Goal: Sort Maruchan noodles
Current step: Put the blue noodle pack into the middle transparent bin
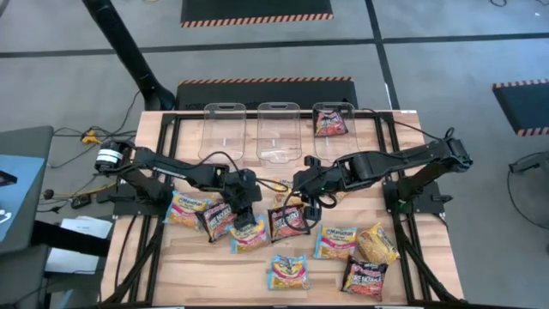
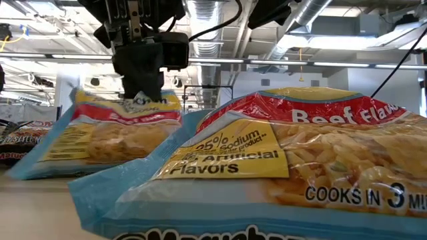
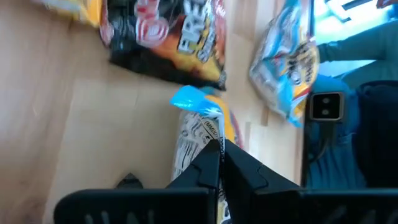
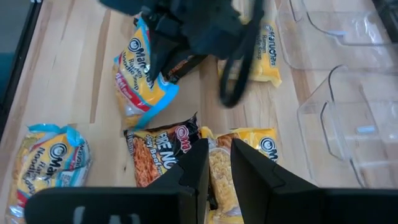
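Note:
Several Maruchan packets lie on the wooden table (image 1: 171,266). My left gripper (image 1: 244,215) is shut on a light blue and yellow packet (image 1: 248,236), which also shows in the low view (image 2: 100,137). My right gripper (image 1: 302,193) stands near the table's middle, part open above a yellow-orange packet (image 4: 252,152), beside a black-red packet (image 4: 158,155). Another yellow-orange packet (image 4: 264,53) lies toward the bins. My left gripper pinches the light blue packet by its upper edge (image 2: 141,101) between both fingers, coming from above. The packet hangs tilted below the fingers (image 3: 208,158), seen edge-on in the left wrist view. Its lower end (image 2: 40,170) is down at the table. My right gripper hangs above the yellow-orange packet, slanting down from the table's right. The packet lies flat on the table beside the black-red one.
Three clear bins (image 1: 279,129) stand along the far edge; the right one holds a black-red packet (image 1: 330,122). More packets lie toward the near edge (image 1: 290,270) and near right (image 1: 364,276). A light blue packet (image 2: 280,173) fills the low view's foreground.

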